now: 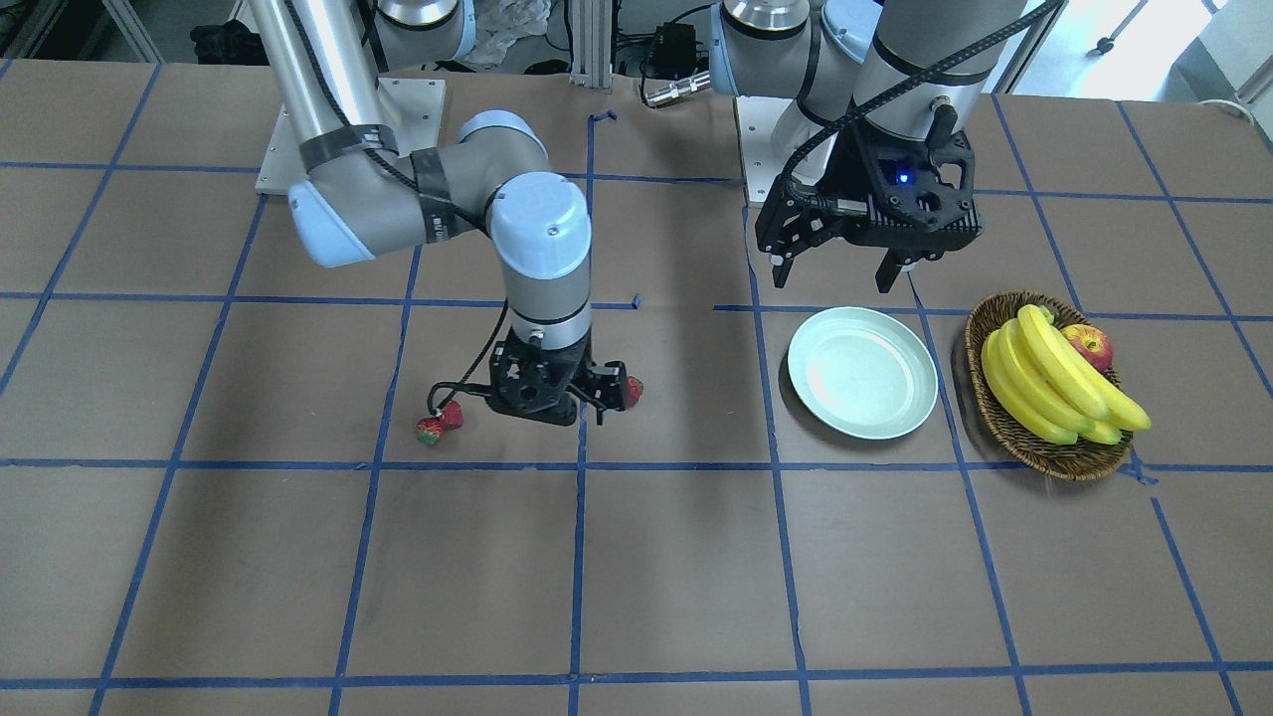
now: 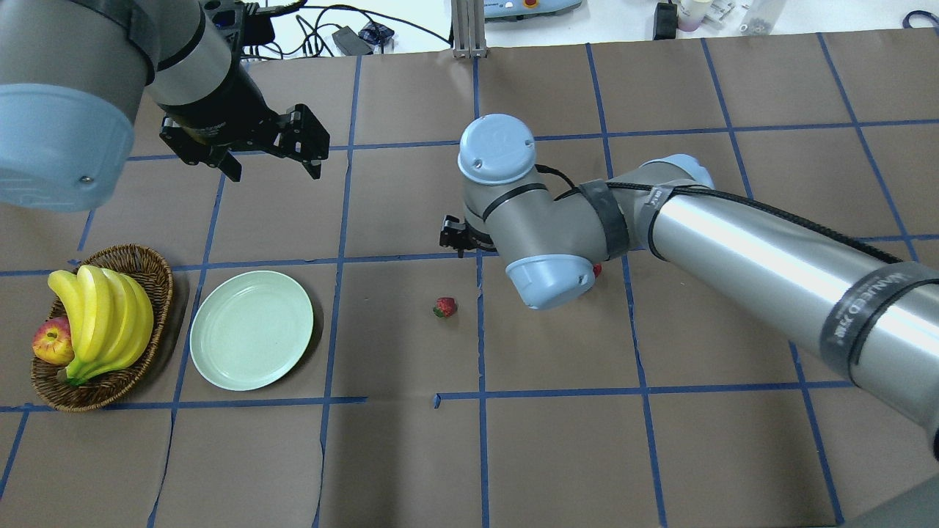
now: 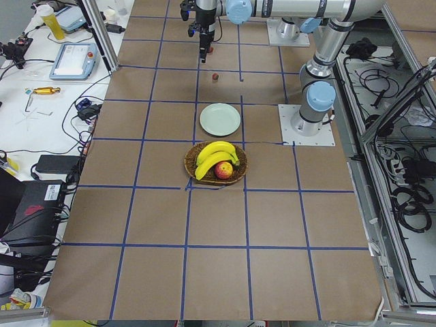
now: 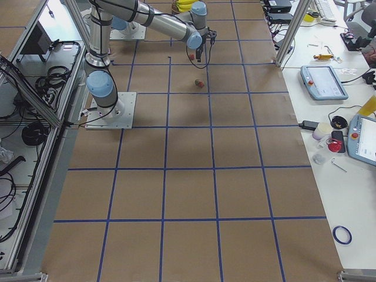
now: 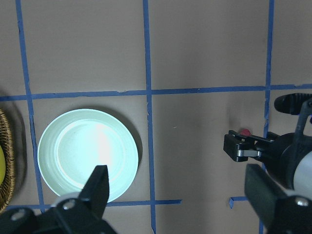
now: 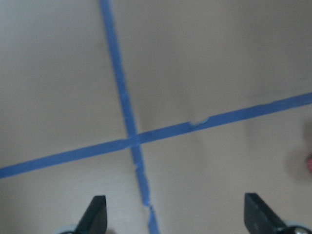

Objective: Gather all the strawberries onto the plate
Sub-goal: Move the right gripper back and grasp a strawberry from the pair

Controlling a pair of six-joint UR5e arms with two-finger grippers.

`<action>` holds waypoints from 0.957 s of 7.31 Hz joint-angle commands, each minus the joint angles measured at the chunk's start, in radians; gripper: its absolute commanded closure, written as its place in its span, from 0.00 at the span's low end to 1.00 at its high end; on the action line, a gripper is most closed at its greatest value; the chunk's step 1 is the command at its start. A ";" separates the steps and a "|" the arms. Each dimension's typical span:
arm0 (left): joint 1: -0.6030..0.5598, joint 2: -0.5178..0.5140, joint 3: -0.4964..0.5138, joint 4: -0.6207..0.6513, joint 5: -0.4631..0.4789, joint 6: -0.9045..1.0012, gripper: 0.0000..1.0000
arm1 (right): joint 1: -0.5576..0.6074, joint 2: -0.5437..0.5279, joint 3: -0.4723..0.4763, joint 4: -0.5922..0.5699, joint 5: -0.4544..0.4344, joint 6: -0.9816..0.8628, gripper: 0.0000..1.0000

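On the plate there is nothing yet: its pale green face is bare. So I judge that no part of the task is done, and all three strawberries are left to carry. The strawberry nearest the plate lies on the brown paper, well apart from the plate, with a blue tape line between them. It sits just beside my right gripper. The other two strawberries lie farther from the plate, on the other side of that gripper, so close together that they seem to touch. My right gripper points straight down, low over a crossing of tape lines, its jaws spread wide and holding nothing. Its wrist view shows only paper and tape between the fingers, with a smear of red at the edge that I take for one of the two farther strawberries. It is lined up on no fruit, then, and I reckon the first pick must begin with a small shift sideways. My left gripper hangs above the table just beyond the plate, on the side toward my base, its jaws also wide open and empty. On the side of the plate away from the strawberries, just beside it, stands the basket of bananas with an apple, which is no part of this job.
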 commanded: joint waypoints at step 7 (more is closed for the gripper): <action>0.000 -0.004 -0.009 0.000 0.000 0.000 0.00 | -0.240 -0.059 0.184 -0.016 -0.033 0.060 0.24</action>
